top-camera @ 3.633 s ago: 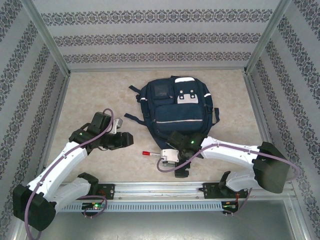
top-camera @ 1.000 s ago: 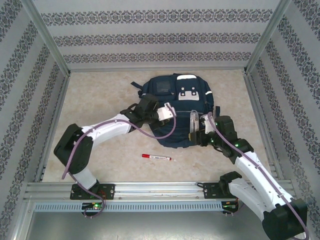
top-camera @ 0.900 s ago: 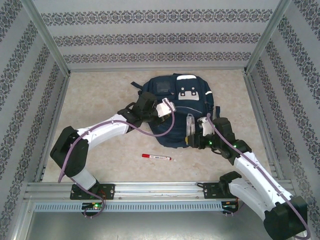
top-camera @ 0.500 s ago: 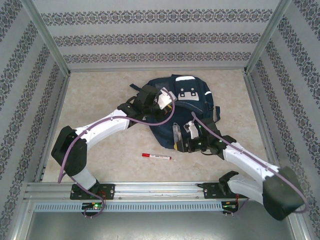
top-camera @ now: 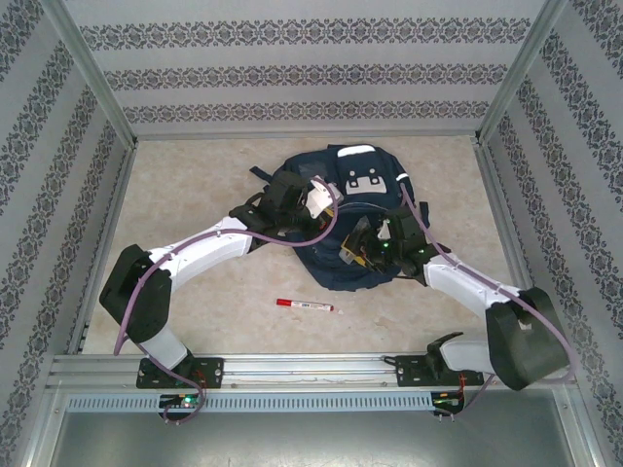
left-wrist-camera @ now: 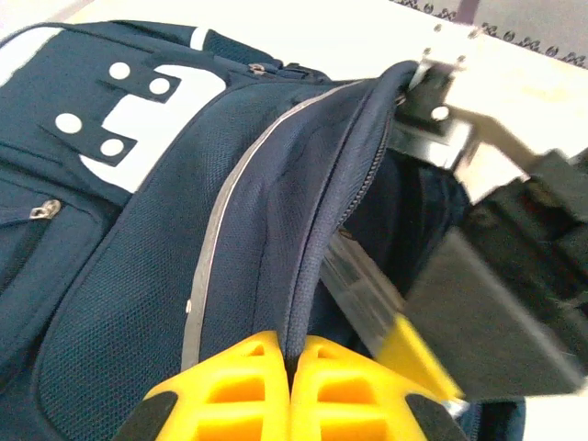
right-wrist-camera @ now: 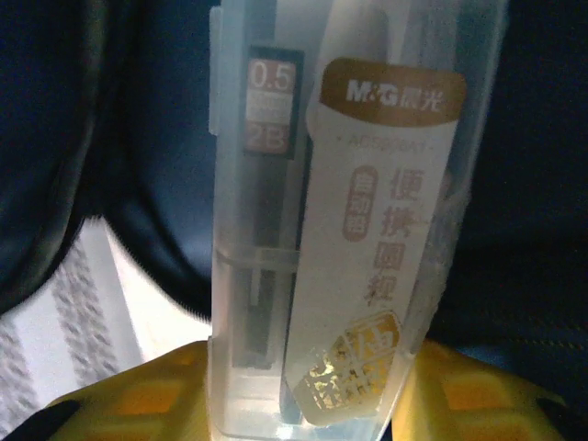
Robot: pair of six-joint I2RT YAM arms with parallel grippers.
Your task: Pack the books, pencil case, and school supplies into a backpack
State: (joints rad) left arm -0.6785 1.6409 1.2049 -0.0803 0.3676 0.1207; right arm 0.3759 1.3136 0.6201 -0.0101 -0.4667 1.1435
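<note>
Right wrist: clear gold-labelled case (right-wrist-camera: 349,230) clamped by right gripper (right-wrist-camera: 308,390), dark backpack (right-wrist-camera: 537,184) walls close around; left gripper (left-wrist-camera: 292,367) pinched tight on zipper edge (left-wrist-camera: 358,175).

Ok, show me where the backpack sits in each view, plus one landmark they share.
Top external: backpack at centre, between both arms.
Left wrist: backpack across the left and middle, white patch upper left.
Right wrist: its navy fabric behind the clear box.
Landmark: its open mouth, edge pinched by the left claw, clear box held there by the right claw.
</note>
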